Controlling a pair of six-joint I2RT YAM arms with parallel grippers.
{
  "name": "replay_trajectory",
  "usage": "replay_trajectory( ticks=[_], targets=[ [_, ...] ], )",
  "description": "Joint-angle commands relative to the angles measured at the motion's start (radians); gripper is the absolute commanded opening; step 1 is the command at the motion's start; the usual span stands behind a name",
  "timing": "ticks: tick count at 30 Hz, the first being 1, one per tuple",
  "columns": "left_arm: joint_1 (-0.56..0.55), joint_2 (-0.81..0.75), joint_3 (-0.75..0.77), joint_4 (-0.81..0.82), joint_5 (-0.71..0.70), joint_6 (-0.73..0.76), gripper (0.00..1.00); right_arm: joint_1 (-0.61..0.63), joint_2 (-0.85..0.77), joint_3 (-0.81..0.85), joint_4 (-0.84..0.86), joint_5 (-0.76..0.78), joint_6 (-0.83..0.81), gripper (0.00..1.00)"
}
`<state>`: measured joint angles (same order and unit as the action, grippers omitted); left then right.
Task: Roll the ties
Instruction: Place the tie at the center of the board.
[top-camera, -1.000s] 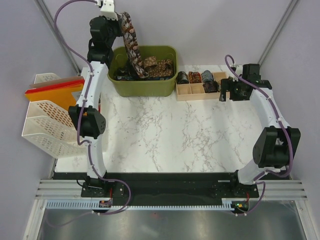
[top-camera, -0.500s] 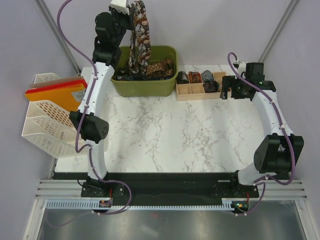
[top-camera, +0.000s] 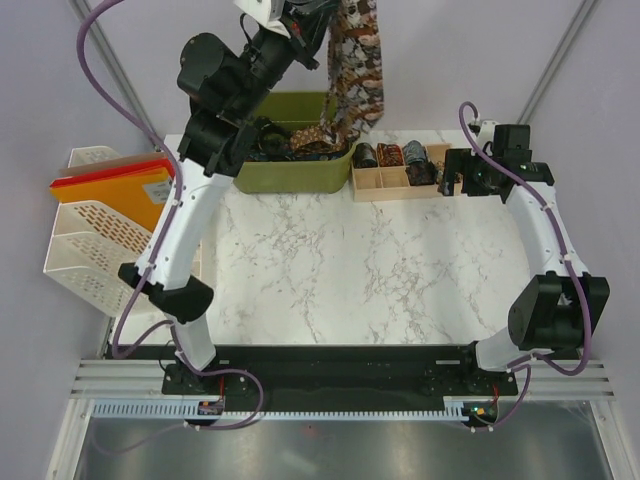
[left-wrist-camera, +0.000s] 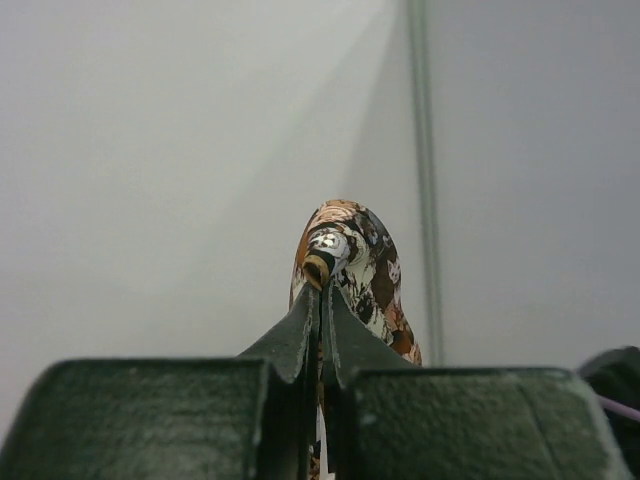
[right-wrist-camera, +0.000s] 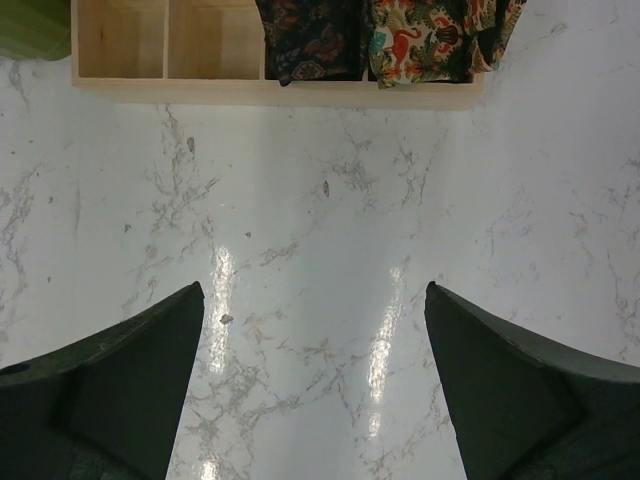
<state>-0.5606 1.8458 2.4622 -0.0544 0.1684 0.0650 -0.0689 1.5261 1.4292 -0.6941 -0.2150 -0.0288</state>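
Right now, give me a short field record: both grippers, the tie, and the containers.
left gripper: shut on dark brown-gold paisley fabric tie, held high
tie's lower end: hanging above olive-green plastic bin's right rim
right gripper: open, empty, above white marble table
light wooden compartment tray: rolled ties inside, beside bin

Bright, even light, and we find hardly a shadow anywhere.
From the right wrist we catch two pale glare streaks on the glossy white marble-patterned surface (right-wrist-camera: 300, 200), with the right tool (right-wrist-camera: 312, 290) dark and soft at the near edge. From the left wrist, the left tool (left-wrist-camera: 322, 300) blurs close up, while the brown-gold patterned tie (left-wrist-camera: 350, 260) looks sharper.
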Motion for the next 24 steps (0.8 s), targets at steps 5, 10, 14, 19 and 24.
replay_trajectory(
  ticks=[5,10,14,19,24],
  targets=[
    [-0.073,-0.223,-0.350,-0.136,0.152,-0.183,0.02,-0.008,-0.072,0.013,0.018,-0.080,0.018,0.98],
    [-0.084,-0.364,-0.629,-0.217,0.191,-0.105,0.02,-0.031,-0.087,-0.003,-0.019,-0.158,-0.032,0.98],
    [-0.085,-0.465,-0.823,-0.281,0.054,0.005,0.02,-0.031,-0.090,-0.013,-0.076,-0.256,-0.083,0.98],
    [-0.108,-0.525,-0.933,-0.298,-0.006,0.117,0.02,-0.026,-0.113,-0.110,-0.058,-0.400,-0.069,0.98],
    [-0.243,-0.438,-0.881,-0.323,-0.079,0.157,0.02,-0.022,-0.104,-0.112,-0.035,-0.382,-0.048,0.98]
  ],
)
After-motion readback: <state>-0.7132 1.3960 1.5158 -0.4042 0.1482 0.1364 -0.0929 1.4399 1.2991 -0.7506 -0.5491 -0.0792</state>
